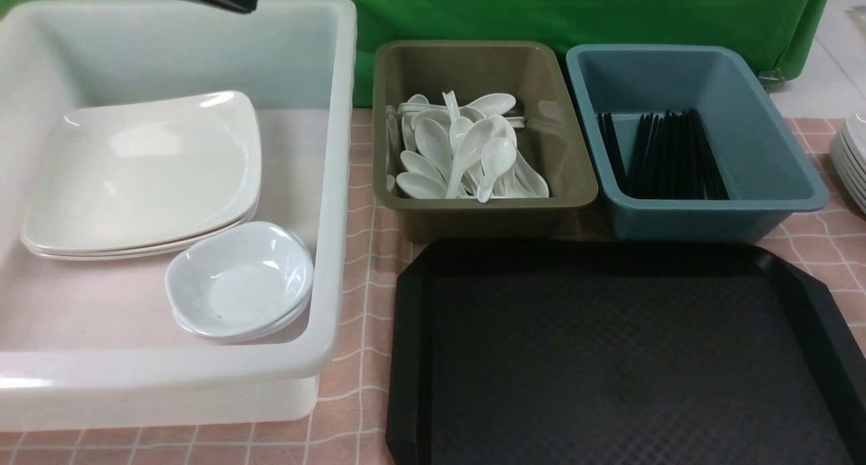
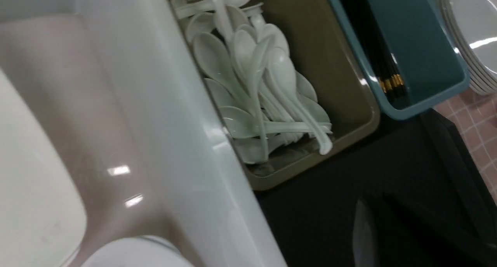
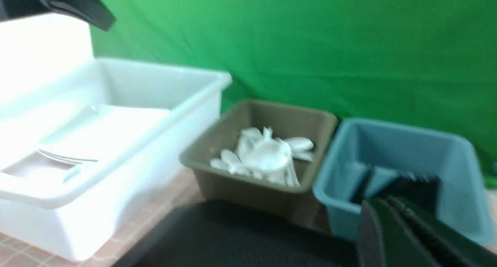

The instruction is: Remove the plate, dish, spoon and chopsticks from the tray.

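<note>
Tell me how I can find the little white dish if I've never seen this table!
Look in the big white tub on the left. Large square plates are stacked inside it, and the dish sits in front of them. It is smaller, rounder and deeper than those plates.

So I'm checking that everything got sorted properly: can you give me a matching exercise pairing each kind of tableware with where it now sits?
Things:
1. white soup spoons
2. thin black chopsticks
3. large white square plates
4. small white dishes

Places:
A. blue plastic tub
B. white bin, front, against its side wall
C. olive plastic tub
D. white bin, stacked toward its back

Pairs: 1-C, 2-A, 3-D, 4-B
</note>
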